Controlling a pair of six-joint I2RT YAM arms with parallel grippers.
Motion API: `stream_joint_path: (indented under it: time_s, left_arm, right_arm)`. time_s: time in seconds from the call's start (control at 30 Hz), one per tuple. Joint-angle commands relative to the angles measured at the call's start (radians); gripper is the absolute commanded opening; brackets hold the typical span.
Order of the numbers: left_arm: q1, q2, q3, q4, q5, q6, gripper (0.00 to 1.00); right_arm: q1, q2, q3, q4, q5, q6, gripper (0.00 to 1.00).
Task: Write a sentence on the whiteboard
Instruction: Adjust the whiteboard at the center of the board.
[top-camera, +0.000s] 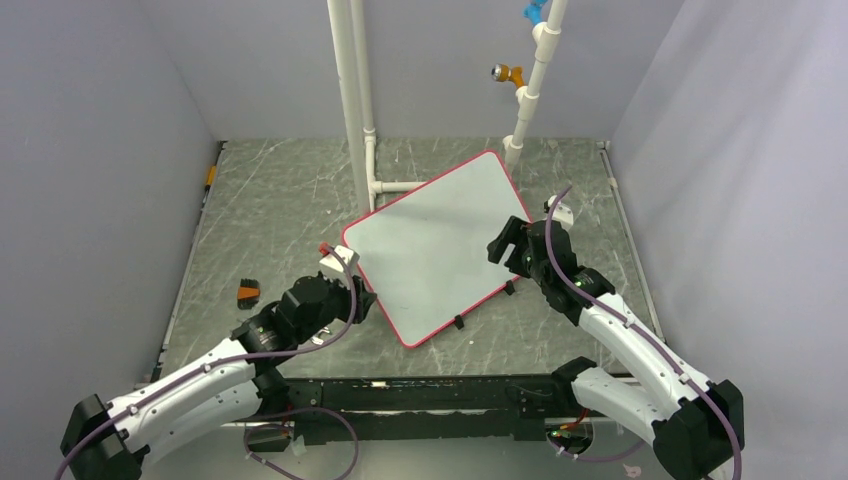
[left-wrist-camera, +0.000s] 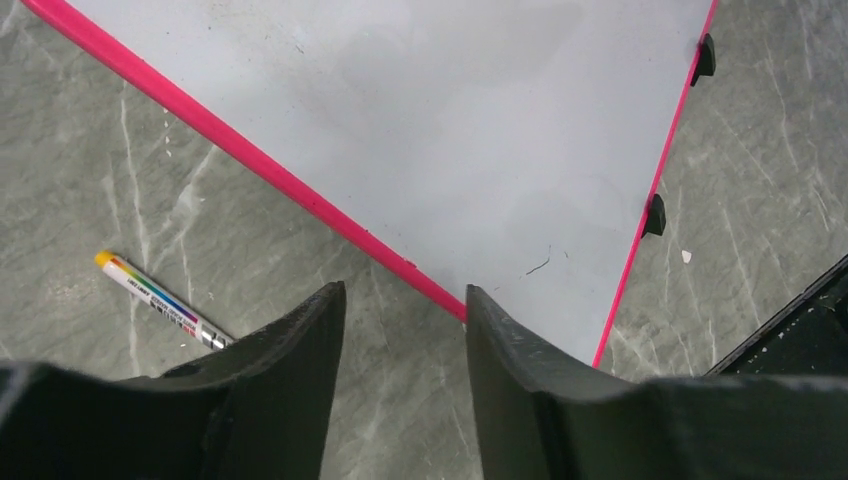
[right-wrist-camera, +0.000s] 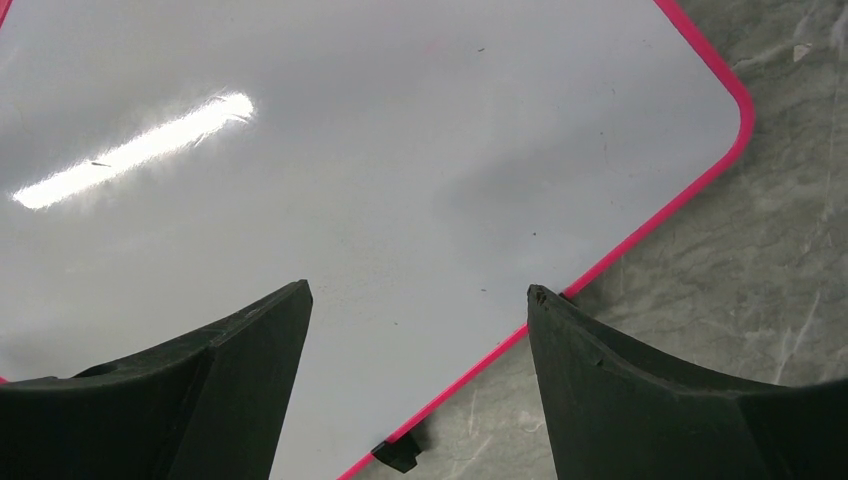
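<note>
Both arms reach forward: left tool (left-wrist-camera: 405, 300) spread and empty at the 8 o'clock edge of the whiteboard (top-camera: 435, 245), right tool (right-wrist-camera: 420, 290) spread wide above its 3 o'clock edge. The board's long axis runs 8 to 2 o'clock.

whiteboard (top-camera: 440, 240): smooth and glossy, a bright streak of light is thrown back off it; a few specks and one hairline scratch can be made out
frame (left-wrist-camera: 250, 160): pink plastic by the look of it, smooth, shiny
feet (left-wrist-camera: 654, 215): black plastic, fairly matt
table (top-camera: 270, 220): grey stone-look top, pale veins, dull sheen, scuffed white in spots
marker (left-wrist-camera: 160, 300): glossy printed barrel
jaws: matt black plastic, edges left a bit rough and nicked
pipes (top-camera: 348, 100): white plastic, smooth, slight shine
arm shells (top-camera: 640, 350): white plastic, semi-gloss
walls (top-camera: 100, 150): flat matt grey
</note>
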Motion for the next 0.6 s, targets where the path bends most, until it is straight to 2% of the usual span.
stream_joint_path:
  time_s: [0.0,0.13,0.27,0.43,0.57]
  left_arm:
    - [-0.005,-0.034,0.059,-0.039,-0.03,0.002,0.56]
    - [-0.004,-0.056,0.117,-0.166,-0.107,-0.048,0.7]
    - [-0.004,-0.069,0.168,-0.347,-0.24,-0.154,0.76]
    - [-0.004,-0.053,0.215,-0.596,-0.379,-0.365,0.74]
    - [-0.005,0.014,0.204,-0.672,-0.381,-0.491,0.68]
  right_arm:
    - [-0.003,-0.02,0.042,0.01,0.023,-0.02,0.82]
    - [-0.003,-0.03,0.056,-0.009,0.037,-0.026,0.82]
    - [-0.002,-0.037,0.093,-0.042,0.041,-0.044,0.85]
    - [-0.001,-0.057,0.122,-0.058,0.038,-0.062,0.86]
    - [-0.001,-0.052,0.154,-0.074,0.021,-0.073,0.87]
